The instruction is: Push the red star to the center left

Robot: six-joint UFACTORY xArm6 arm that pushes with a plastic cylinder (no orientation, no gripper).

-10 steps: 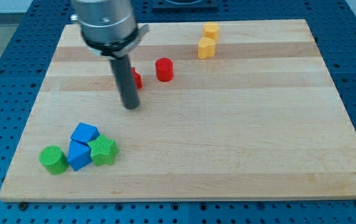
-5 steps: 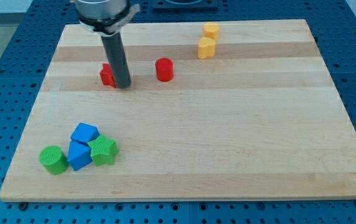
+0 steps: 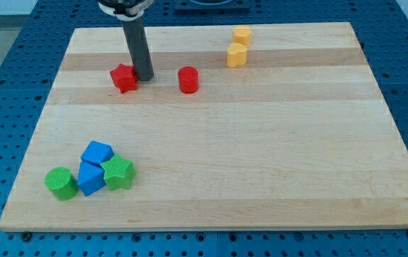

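Eight small blocks lie on the wooden tabletop (image 3: 261, 157), a pale board of lengthwise planks that fills most of the view, with a blue perforated surface (image 3: 4, 86) showing around its edges.

Next in size is the dark rod, which comes down from the view's top. My tip (image 3: 144, 77) rests on the board just to the right of the red star (image 3: 124, 78), touching it or very nearly so. The arm carries no fingers, so nothing is open, closed or held.

That star is a bright red, stubby block with short blunt points, lying flat in the upper left part of the board, clear of the left edge. A red cylinder (image 3: 188, 79) stands upright to the right of my tip, apart from it.

At the view's lower left four blocks huddle together: a green cylinder (image 3: 61, 183) on the left, a blue block (image 3: 90, 178) beside it, another blue block (image 3: 97, 153) just above, and a green star-like block (image 3: 118, 172) on the right, touching the blue ones.

Near the top edge, right of centre, two yellow blocks sit close together, one (image 3: 242, 35) just above the other (image 3: 237, 54); their exact shapes are hard to make out.
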